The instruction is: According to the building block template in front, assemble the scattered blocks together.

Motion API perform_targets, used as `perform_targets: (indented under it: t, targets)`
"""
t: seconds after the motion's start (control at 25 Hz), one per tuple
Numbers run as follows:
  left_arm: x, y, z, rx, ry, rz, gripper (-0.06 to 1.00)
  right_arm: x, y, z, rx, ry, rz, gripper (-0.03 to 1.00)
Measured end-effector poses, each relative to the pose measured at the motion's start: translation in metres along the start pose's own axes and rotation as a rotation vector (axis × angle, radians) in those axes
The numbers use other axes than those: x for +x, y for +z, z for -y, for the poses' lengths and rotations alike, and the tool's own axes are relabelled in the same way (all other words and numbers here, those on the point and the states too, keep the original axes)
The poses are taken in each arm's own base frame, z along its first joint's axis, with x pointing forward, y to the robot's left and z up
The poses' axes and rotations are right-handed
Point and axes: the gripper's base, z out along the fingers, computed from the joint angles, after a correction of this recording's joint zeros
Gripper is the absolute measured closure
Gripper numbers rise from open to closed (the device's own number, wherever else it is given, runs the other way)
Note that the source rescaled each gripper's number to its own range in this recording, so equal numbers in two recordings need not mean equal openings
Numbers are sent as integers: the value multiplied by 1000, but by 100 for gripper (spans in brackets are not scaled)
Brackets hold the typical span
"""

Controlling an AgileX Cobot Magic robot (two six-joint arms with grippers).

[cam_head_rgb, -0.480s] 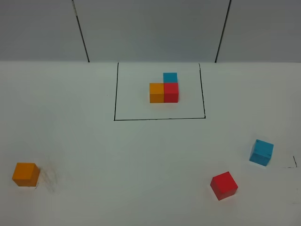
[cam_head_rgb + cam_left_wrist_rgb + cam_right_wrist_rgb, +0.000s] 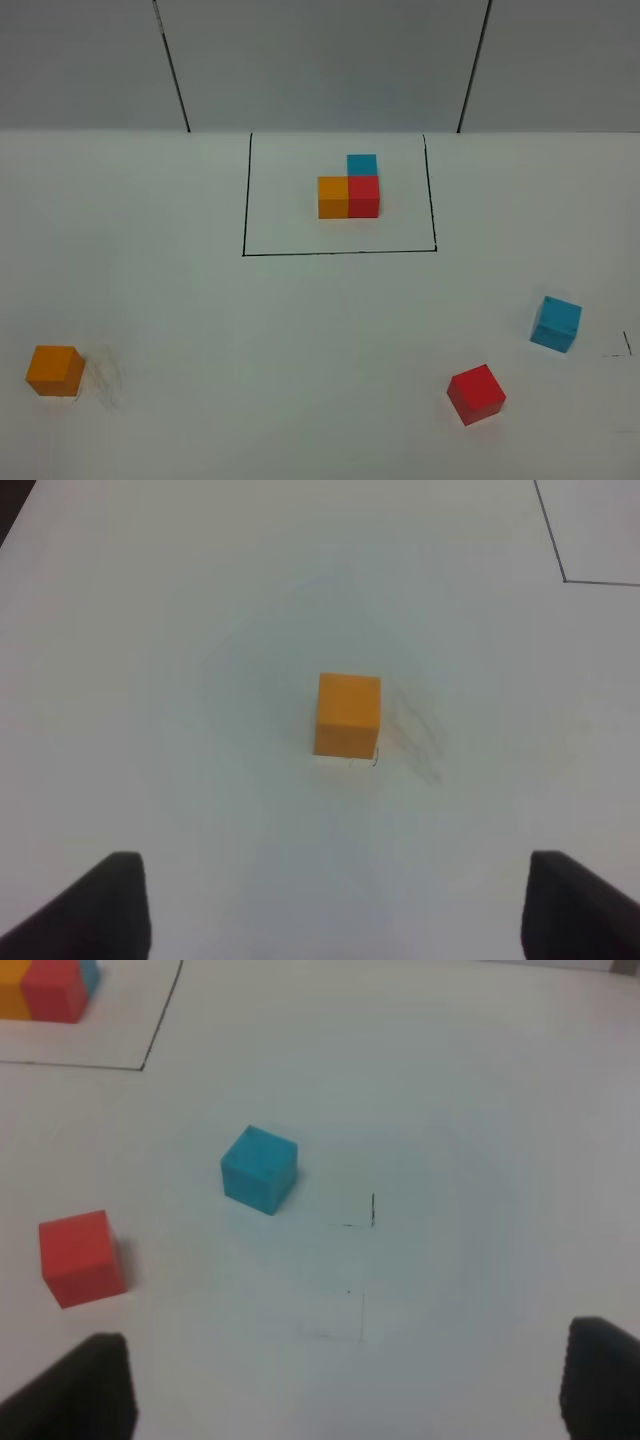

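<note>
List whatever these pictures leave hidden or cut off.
Left tool: left wrist view, only two dark fingertips show; the frame edge cuts the rest.
Right tool: right wrist view, the same.
Both arms: outside the exterior high view.
Building block template: right wrist view, cropped by the frame corner.

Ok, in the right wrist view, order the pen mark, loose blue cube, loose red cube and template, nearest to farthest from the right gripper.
1. The pen mark, ahead of the right gripper.
2. The blue cube ahead, the red cube off to the side: too close to call.
3. The template, farthest, beyond both cubes.
</note>
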Motion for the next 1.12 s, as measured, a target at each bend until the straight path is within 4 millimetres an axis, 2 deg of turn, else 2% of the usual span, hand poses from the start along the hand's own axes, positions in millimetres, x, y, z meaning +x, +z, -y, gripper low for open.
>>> perform_targets:
  t: [0.8,0.92,1.0,1.12]
  targets:
    - [-1,1,0,-2,1,-6,27,0,0,0,0,0,0,24]
    - [-12,4,0,-4,-14,-47,27,0,0,0,0,0,0,24]
    - [-30,6,1,-6,-41,-94,27,0,0,0,0,0,0,24]
    - [-60,19,2,-13,-53,-190,27,0,0,0,0,0,0,24]
